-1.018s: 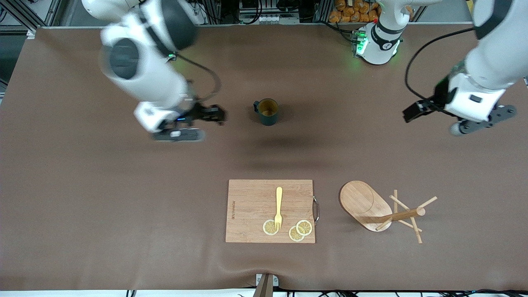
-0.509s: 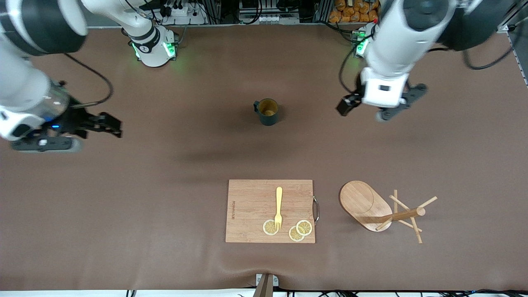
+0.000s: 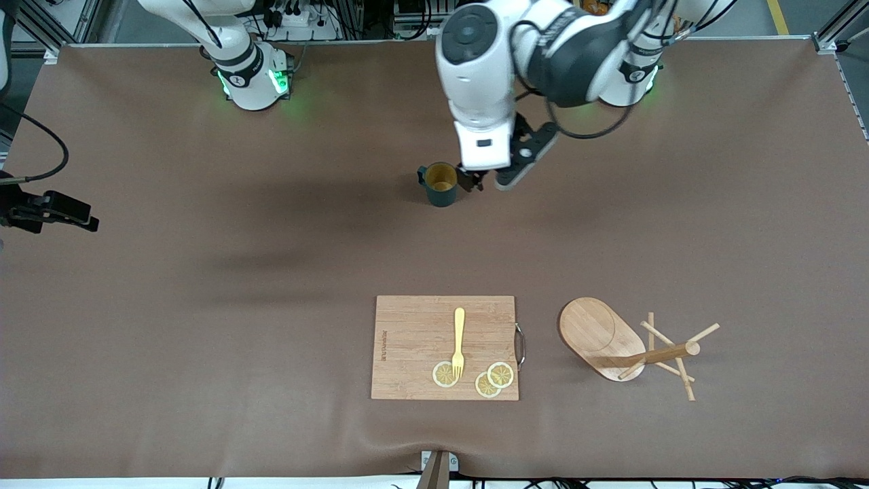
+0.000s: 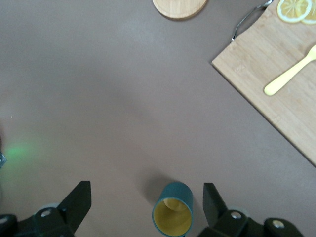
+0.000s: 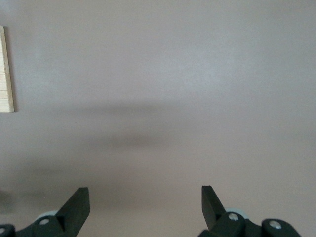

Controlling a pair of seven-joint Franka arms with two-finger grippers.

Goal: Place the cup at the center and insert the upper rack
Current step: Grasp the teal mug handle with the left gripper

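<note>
Writing unreadable on cutting board [image 3: 414,339] — left hand [image 4: 146,205] open above cup [image 4: 172,216], right hand [image 5: 145,207] open.

Cup [image 3: 440,183] stood mid-bench [image 3: 204,339], left pincer [image 3: 485,182] spread high above it. Cutting board [image 3: 414,339] nearer the camera, carrying fork [image 3: 459,341] and lemon slices [image 3: 493,379]. Upper rack [image 3: 628,348] lay tipped beside the board, toward the left arm's end.

Left arm reaches from its base toward mid-table; left gripper [image 4: 143,205] is up in the air, pointing down, fingers [image 4: 79,200] spread wide. Right arm is drawn out to its own end of the table; right gripper [image 5: 143,202] hovers over bare tabletop, fingers [image 5: 76,205] likewise spread wide.
</note>
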